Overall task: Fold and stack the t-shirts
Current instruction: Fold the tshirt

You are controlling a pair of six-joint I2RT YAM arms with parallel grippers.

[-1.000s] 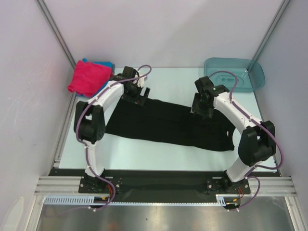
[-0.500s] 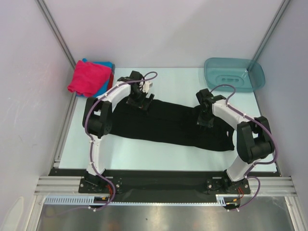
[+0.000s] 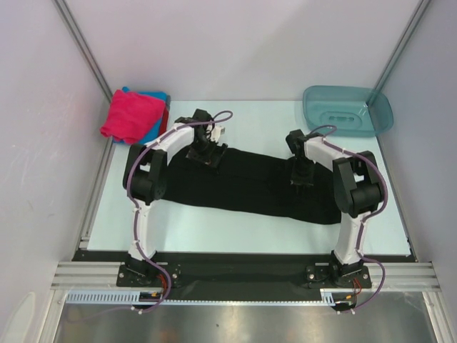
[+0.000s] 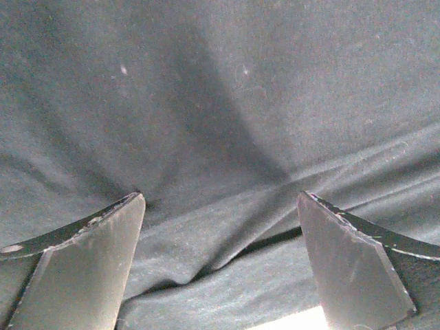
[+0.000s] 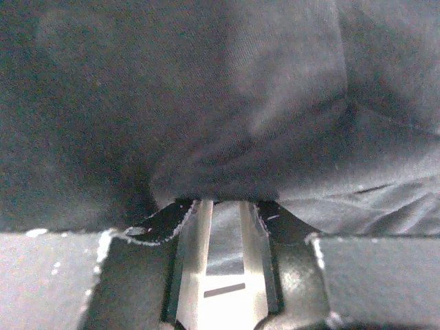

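Right end effector (image 5: 223,204) pinches black t-shirt (image 3: 243,187); left end effector (image 4: 220,197) spread wide.

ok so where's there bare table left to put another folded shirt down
Bare table shows in the far strip between the pink-topped stack and the teal basin, behind the black t-shirt. Another strip runs along its near edge. The middle is crowded: the left gripper and right gripper are down on that shirt.

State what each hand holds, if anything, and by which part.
Right hand pinches a raised fold of the black t-shirt about midway between its far and near edges. Left hand is open, holding nothing.
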